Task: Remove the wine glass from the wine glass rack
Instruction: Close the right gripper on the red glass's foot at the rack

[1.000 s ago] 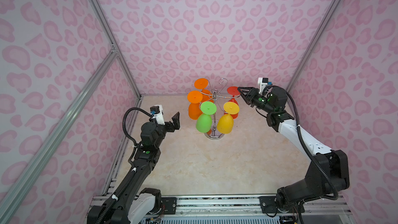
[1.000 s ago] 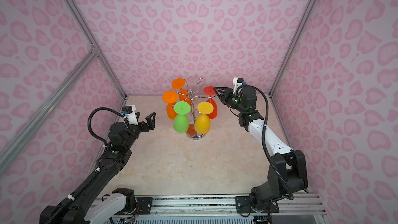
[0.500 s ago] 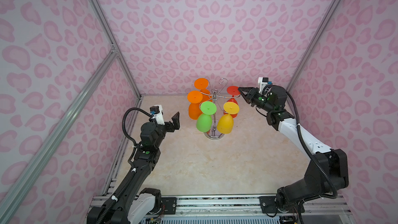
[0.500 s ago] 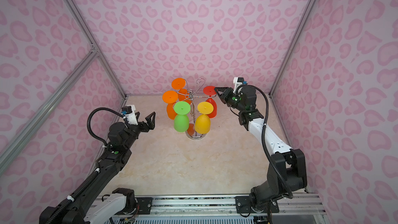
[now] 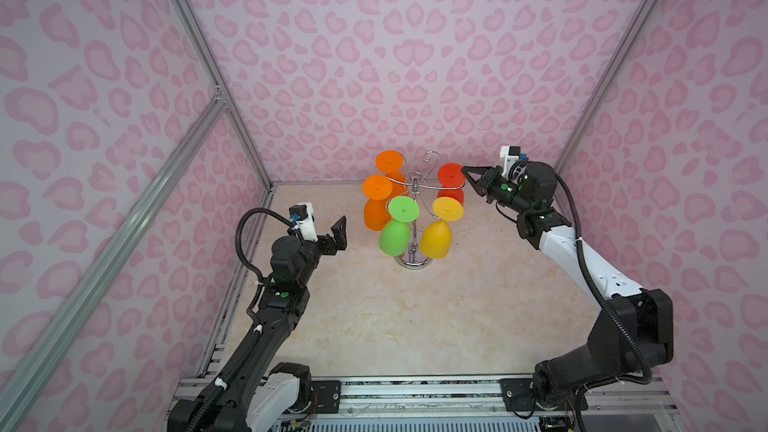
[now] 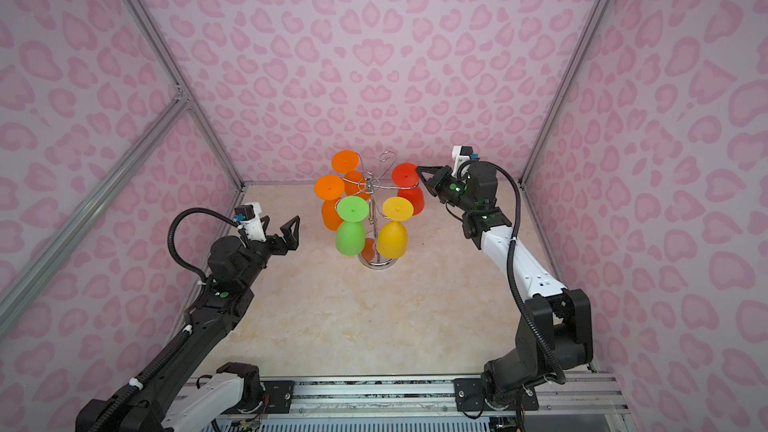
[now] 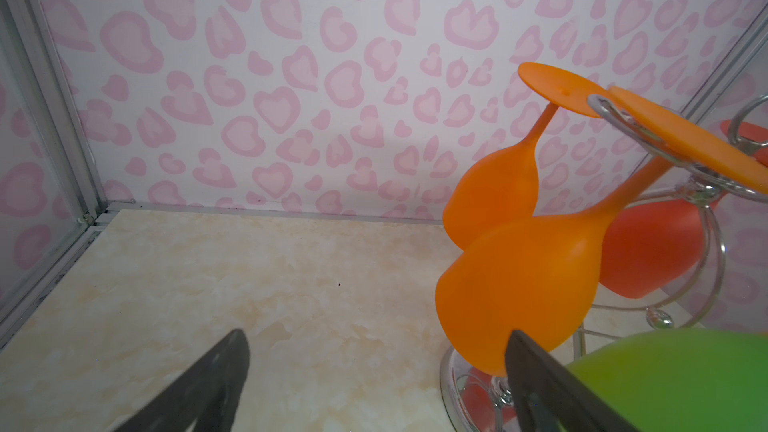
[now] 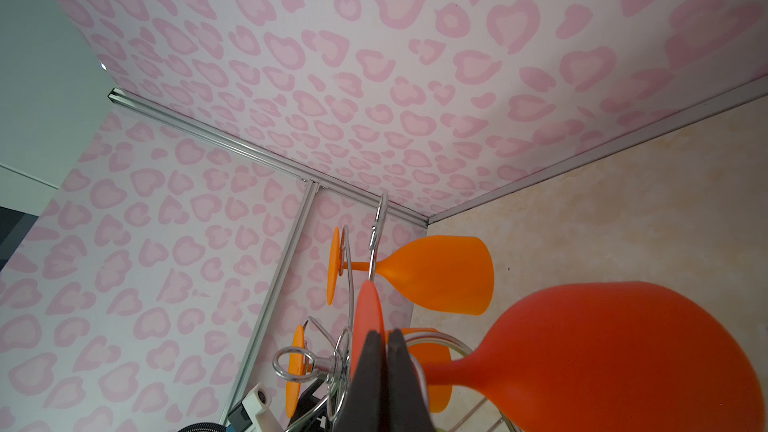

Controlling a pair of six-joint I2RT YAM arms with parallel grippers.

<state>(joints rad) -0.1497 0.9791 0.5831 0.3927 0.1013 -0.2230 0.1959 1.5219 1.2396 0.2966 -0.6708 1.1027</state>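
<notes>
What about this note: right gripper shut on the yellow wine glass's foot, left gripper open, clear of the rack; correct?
No: the right gripper is shut on the foot of the red wine glass, not a yellow one; the right wrist view shows it. The left gripper is open, clear of the wine glass rack.

Arms [image 5: 582,259]: black joints, white link shells.
Cables [image 5: 237,238]: black ribbed hoses.
Wrist cameras [image 5: 305,220]: white mounts, blue plugs.
Fingers [image 7: 216,376]: black, triangular.
Markings [image 5: 284,294]: green dots.
</notes>
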